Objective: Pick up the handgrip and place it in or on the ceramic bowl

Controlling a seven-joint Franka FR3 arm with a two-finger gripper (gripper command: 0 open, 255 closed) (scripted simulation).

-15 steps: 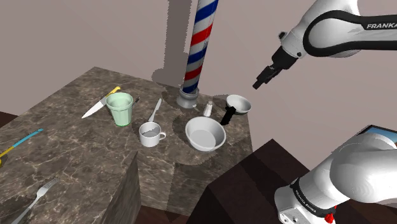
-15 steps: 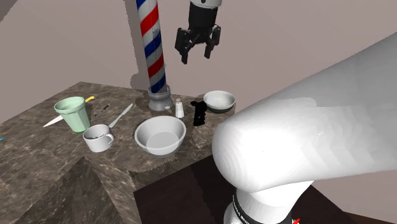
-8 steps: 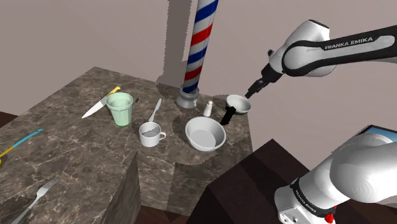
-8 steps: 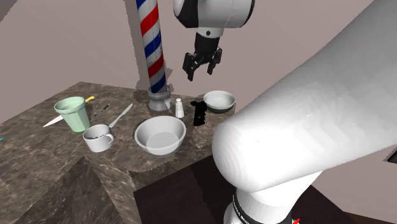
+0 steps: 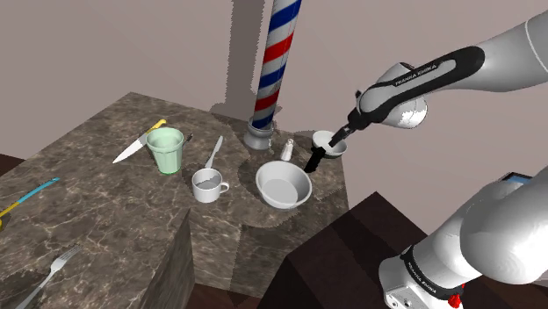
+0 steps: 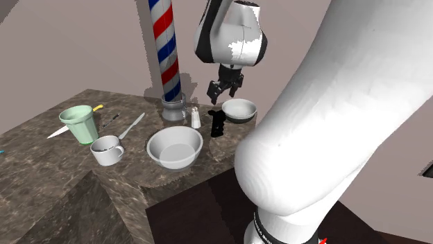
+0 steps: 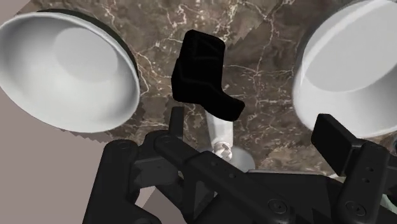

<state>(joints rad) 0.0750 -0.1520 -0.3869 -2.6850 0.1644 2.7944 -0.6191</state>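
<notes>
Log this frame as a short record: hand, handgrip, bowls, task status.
hand: open, hovering above the handgrip, not gripping it
handgrip: black, lying on the marbled counter between two bowls
small bowl: pale, empty, near the counter's edge
large bowl: pale, empty, on the handgrip's other side
status: handgrip not yet picked up

On your marbled tabletop [image 5: 105, 211], a striped barber pole [image 5: 274, 61] stands far, a small white shaker [image 5: 287, 149] just beside its base. Toward the shoulder view's left you see a green cup [image 5: 165, 150], a knife [image 5: 136, 145] and a white mug [image 5: 207, 185]; nearer, a fork [image 5: 48, 272] and perhaps a blue-handled spoon [image 5: 31, 195].
</notes>
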